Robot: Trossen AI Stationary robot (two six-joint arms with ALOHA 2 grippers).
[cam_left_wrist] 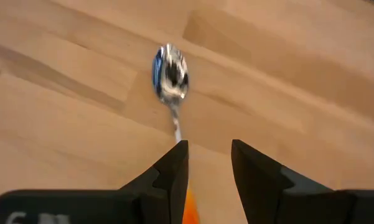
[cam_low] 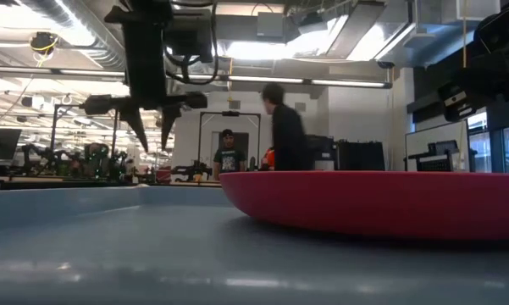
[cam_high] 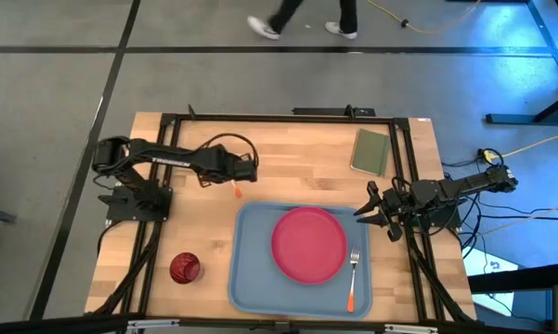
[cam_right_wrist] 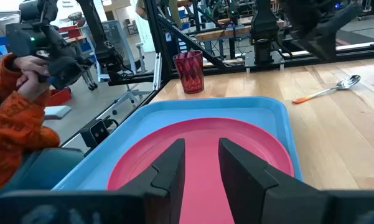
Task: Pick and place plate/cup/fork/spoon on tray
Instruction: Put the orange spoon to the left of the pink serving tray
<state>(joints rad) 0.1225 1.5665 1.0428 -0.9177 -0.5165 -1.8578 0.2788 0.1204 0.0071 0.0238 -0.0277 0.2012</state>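
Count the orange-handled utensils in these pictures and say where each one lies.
2. The fork lies inside the tray, beside the plate on its right. The spoon lies on the bare wooden table, off the tray, under the left tool. None seems hidden.

A: Non-task stuff on the wooden table (cam_high: pixel 288 153)?
B: Green pad (cam_high: pixel 370 152), far right corner, lying flat.
A: Beyond the table?
B: Person's legs (cam_high: pixel 302 19) crossing the floor past the far edge. Low view: two people (cam_low: pixel 284 131) standing. Orange sleeve (cam_right_wrist: pixel 15 124) off the table's near side.
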